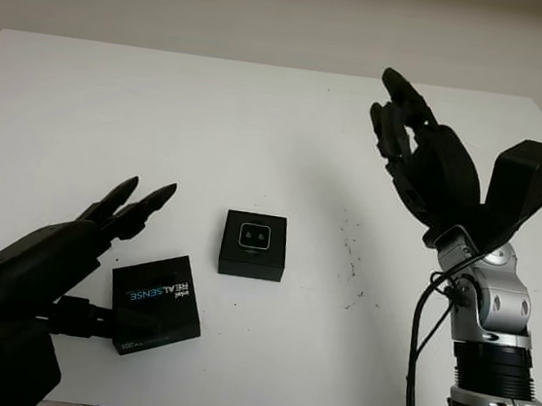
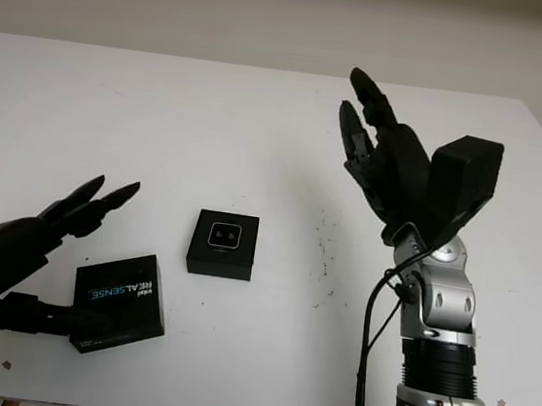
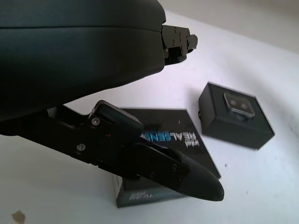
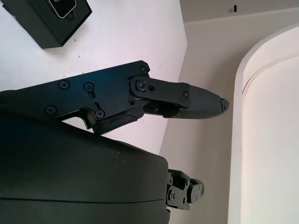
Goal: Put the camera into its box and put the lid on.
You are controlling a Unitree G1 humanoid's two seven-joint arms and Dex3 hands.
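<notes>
One camera (image 1: 253, 236) sits in its one black box (image 1: 253, 246), open-topped, mid-worktop (image 1: 212, 118). One RealSense lid (image 1: 156, 305) lies flat nearer the front, left of the box and apart from it. The left robot hand (image 1: 102, 223) hovers open just beside the lid; the right robot hand (image 1: 410, 141) is raised open, well apart.

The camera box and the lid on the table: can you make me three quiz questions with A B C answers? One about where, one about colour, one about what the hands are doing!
1. Where is the lid?
A. on the box
B. flat on the table, beside the left hand
C. in the right hand

2. What colour is the box?
A. black
B. red
C. white

3. What does the right hand hold?
A. the camera
B. the lid
C. nothing

Answers: 1 B, the lid sits left of the uncovered box. 2 A, the box is black, with the camera inside. 3 C, the raised hand is open.
</notes>
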